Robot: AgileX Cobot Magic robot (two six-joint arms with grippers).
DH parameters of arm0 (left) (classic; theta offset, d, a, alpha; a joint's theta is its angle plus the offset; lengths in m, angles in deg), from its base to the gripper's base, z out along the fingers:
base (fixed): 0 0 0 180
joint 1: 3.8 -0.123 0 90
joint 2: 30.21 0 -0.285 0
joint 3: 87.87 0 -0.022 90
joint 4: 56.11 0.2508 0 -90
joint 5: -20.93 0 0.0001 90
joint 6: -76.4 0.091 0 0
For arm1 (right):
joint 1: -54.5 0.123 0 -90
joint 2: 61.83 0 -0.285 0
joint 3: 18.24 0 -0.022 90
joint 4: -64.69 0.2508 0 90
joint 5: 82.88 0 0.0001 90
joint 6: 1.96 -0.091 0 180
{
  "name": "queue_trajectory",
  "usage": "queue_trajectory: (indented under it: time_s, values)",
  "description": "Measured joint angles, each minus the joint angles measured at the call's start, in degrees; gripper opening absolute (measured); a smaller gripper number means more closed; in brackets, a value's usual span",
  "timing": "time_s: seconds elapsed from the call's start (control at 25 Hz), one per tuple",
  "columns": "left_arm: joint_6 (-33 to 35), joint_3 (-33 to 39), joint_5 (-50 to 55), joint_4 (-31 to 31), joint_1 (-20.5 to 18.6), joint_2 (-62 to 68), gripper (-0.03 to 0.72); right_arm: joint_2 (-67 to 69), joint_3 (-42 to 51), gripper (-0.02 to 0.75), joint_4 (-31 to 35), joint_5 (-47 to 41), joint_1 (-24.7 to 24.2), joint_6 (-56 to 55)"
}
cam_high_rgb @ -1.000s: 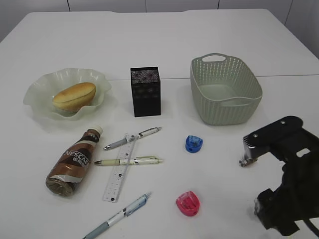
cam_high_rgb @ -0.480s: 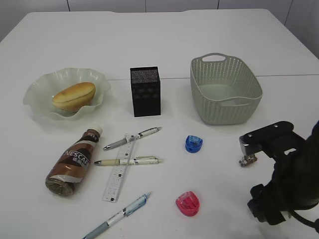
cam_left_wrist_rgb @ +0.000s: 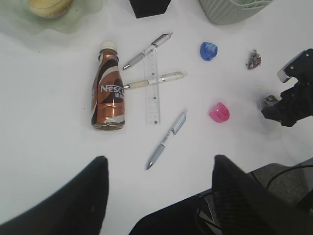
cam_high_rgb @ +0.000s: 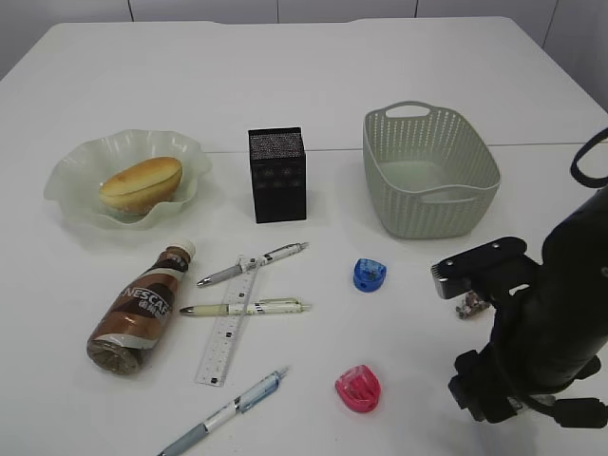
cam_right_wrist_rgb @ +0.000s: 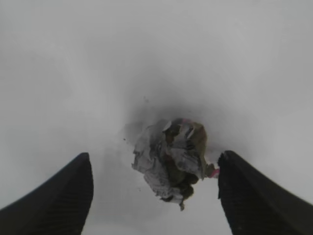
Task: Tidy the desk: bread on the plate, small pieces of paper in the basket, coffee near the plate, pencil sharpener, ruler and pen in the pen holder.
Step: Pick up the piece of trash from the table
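Note:
A crumpled piece of paper [cam_right_wrist_rgb: 171,159] lies on the white table between the fingers of my open right gripper [cam_right_wrist_rgb: 154,155], which hangs just above it without touching. The left wrist view shows that paper [cam_left_wrist_rgb: 269,101] beside the right gripper [cam_left_wrist_rgb: 279,106]. A second paper scrap [cam_high_rgb: 468,306] lies left of the right arm. The bread [cam_high_rgb: 141,182] sits on the plate [cam_high_rgb: 76,161]. The coffee bottle [cam_high_rgb: 138,309] lies on its side. Ruler [cam_high_rgb: 228,328], three pens [cam_high_rgb: 245,307], a blue sharpener [cam_high_rgb: 370,275] and a pink sharpener [cam_high_rgb: 358,389] lie loose. My left gripper [cam_left_wrist_rgb: 159,159] is open, high up and empty.
The black pen holder [cam_high_rgb: 277,175] stands upright at centre back. The green basket [cam_high_rgb: 429,171] stands behind the right arm with nothing showing inside. The table's front edge shows in the left wrist view, below the left gripper.
The right arm has swung left, dropping lower over a paper piece. Nothing on the table has moved.

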Motion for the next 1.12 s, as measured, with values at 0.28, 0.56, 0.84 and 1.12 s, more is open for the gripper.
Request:
queue_trajectory:
  time_s: [0.28,0.56,0.84,1.12]
  values:
    - [0.00,0.00,0.00,0.00,0.00,0.00,0.486,2.40,0.00,0.583,-1.81,0.69,0.00,0.00]
    - [0.00,0.00,0.00,0.00,0.00,0.00,0.486,3.74,0.00,0.583,-2.03,1.61,0.00,0.00]
    - [0.00,0.00,0.00,0.00,0.00,0.00,0.486,3.74,-0.04,0.583,-2.87,1.94,0.00,0.02]
    - [0.00,0.00,0.00,0.03,0.00,0.00,0.486,3.74,-0.04,0.583,-2.98,1.94,0.00,0.02]
